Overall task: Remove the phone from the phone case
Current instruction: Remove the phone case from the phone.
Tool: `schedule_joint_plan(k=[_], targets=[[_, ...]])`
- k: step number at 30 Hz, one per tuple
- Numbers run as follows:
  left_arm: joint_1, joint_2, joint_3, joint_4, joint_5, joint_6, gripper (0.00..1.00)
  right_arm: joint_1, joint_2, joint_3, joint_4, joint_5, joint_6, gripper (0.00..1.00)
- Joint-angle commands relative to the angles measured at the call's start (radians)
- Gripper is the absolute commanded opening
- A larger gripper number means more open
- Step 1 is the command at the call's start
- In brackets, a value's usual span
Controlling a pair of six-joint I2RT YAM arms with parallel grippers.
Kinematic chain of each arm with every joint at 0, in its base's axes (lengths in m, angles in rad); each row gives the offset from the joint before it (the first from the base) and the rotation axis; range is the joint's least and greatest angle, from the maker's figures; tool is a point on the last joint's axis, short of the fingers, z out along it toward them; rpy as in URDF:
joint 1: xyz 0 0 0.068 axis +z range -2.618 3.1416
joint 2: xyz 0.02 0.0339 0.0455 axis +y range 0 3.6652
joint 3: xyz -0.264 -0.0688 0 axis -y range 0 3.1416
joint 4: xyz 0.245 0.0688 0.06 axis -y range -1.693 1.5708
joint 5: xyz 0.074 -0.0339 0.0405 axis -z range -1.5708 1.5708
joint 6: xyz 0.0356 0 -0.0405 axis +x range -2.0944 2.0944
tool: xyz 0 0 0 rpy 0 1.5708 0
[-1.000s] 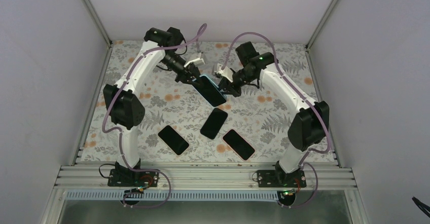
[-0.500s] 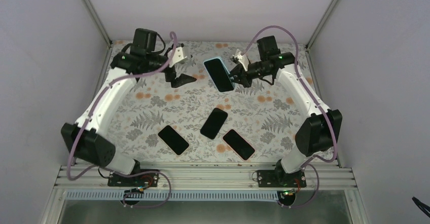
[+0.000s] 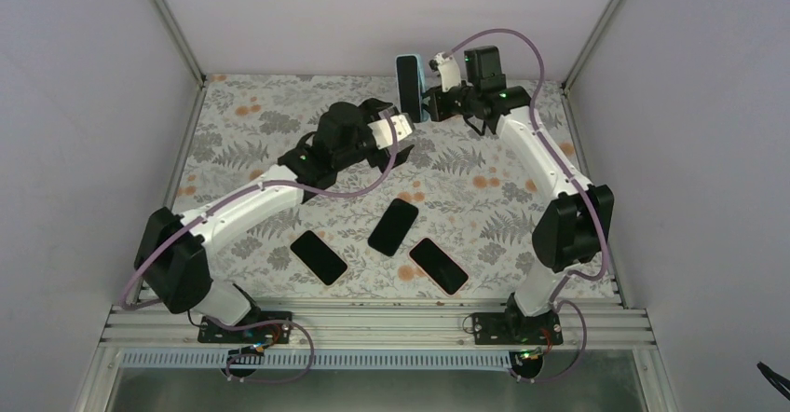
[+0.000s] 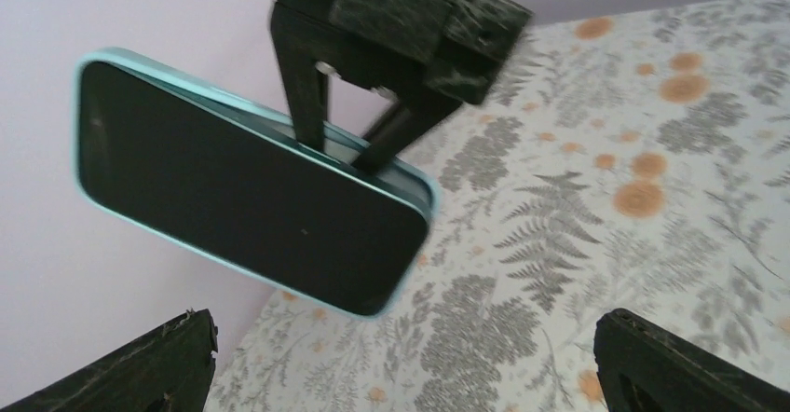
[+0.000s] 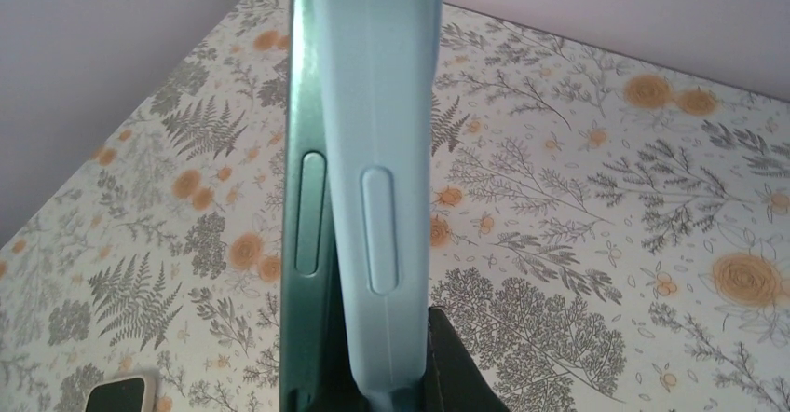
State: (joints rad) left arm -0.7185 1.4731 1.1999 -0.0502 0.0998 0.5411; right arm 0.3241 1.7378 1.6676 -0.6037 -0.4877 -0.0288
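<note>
The phone point(image 3: 406, 84) sits in a light blue phone case point(image 3: 416, 69), held upright in the air near the back wall. My right gripper point(image 3: 427, 101) is shut on it from the right. In the right wrist view the case point(image 5: 387, 151) is edge-on, and the phone's dark green edge point(image 5: 307, 198) stands slightly apart from it on the left, both running down between the jaws of the right gripper point(image 5: 391, 389). My left gripper point(image 3: 402, 136) hangs open just in front of it. The left wrist view has the phone's black screen point(image 4: 242, 188) above the open left gripper point(image 4: 410, 375).
Three bare black phones lie on the flowered mat in front: one at the left point(image 3: 319, 256), one in the middle point(image 3: 393, 226), one at the right point(image 3: 439, 265). The pale back wall point(image 3: 373, 11) is close behind the held phone.
My left gripper opened and let go of the phone, swung off to the left, then came back to the middle. The right gripper lifted the cased phone back toward the wall and turned it upright.
</note>
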Motion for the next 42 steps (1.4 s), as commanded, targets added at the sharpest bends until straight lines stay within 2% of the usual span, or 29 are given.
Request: schedule_joint_plan(k=[1, 7, 20, 23, 32, 37, 40, 42], targets=[[-0.017, 0.051, 0.022, 0.176, -0.142, -0.076, 1.0, 0.032, -0.008, 0.032, 0.077, 0.072, 0.097, 0.03], [-0.028, 0.161, 0.151, 0.117, -0.173, -0.098, 1.0, 0.034, -0.013, 0.036, 0.095, 0.09, 0.111, 0.03], [-0.03, 0.25, 0.221, 0.133, -0.322, -0.139, 1.0, 0.039, -0.055, 0.013, 0.15, 0.134, 0.141, 0.03], [-0.032, 0.241, 0.194, 0.173, -0.307, -0.151, 1.0, 0.041, -0.058, 0.003, 0.156, 0.141, 0.148, 0.03], [-0.043, 0.307, 0.253, 0.109, -0.308, -0.209, 1.0, 0.044, -0.067, -0.015, 0.168, 0.155, 0.159, 0.03], [-0.038, 0.336, 0.272, 0.121, -0.449, -0.242, 1.0, 0.045, -0.103, -0.025, 0.172, 0.156, 0.163, 0.03], [-0.028, 0.293, 0.237, 0.155, -0.415, -0.261, 1.0, 0.046, -0.117, -0.04, 0.178, 0.163, 0.15, 0.03], [-0.029, 0.262, 0.216, 0.161, -0.33, -0.257, 1.0, 0.045, -0.12, -0.052, 0.183, 0.17, 0.144, 0.03]])
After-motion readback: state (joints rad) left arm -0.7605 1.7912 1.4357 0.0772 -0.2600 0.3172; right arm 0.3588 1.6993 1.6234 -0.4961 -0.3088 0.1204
